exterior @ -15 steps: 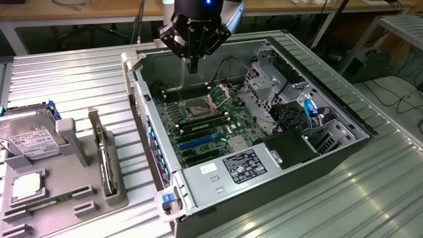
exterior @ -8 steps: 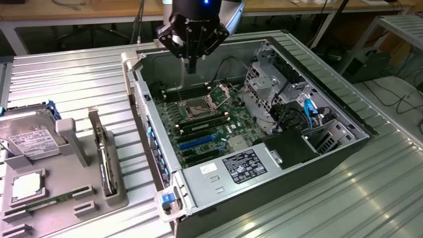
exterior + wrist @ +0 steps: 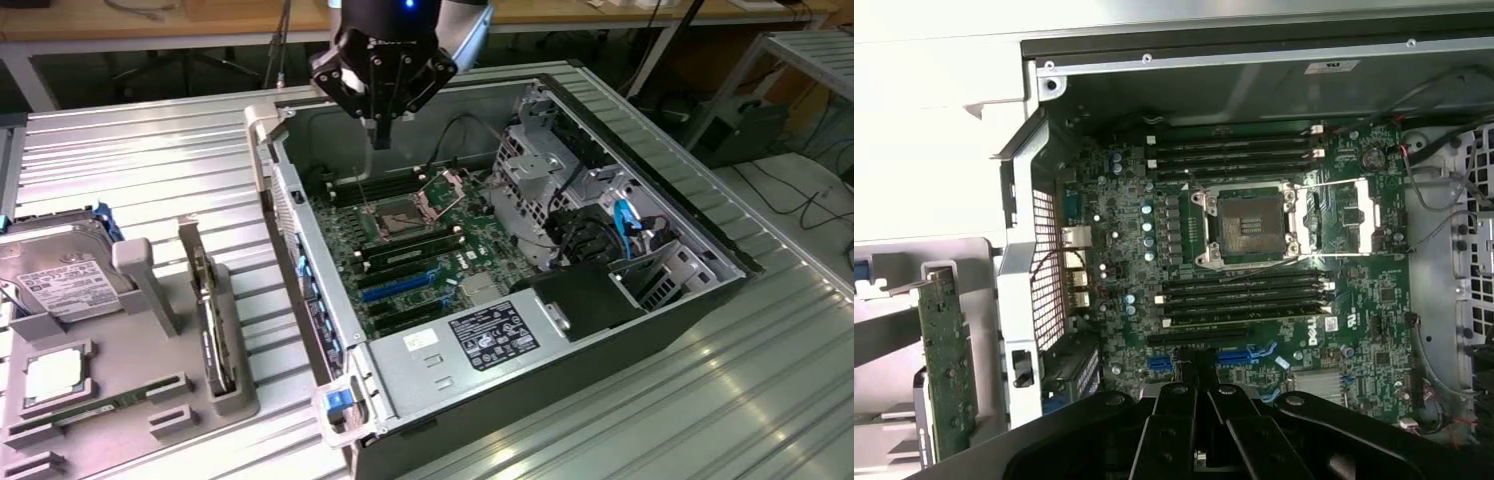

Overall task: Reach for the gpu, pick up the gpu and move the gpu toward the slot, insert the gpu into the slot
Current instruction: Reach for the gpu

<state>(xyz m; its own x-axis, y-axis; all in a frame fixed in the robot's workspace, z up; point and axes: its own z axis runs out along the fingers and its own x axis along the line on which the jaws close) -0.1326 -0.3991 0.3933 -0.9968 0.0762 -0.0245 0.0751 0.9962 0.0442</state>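
Gripper (image 3: pixel 382 138) hangs over the open computer case (image 3: pixel 287 190) in the exterior view, fingers pressed together and empty, the gpu (image 3: pixel 211 320) seemingly on edge in the grey rack (image 3: pixel 144 280) beside it; the wrist view looks down on the motherboard (image 3: pixel 1114 250).

Bright room light from above. Hard glare streaks on ribbed tabletop (image 3: pixel 747 400); in wrist view tabletop washed out white. Computer case (image 3: pixel 1254 90) interior shadowed, dimmer. Gripper (image 3: pixel 1197 385) near-black against it.
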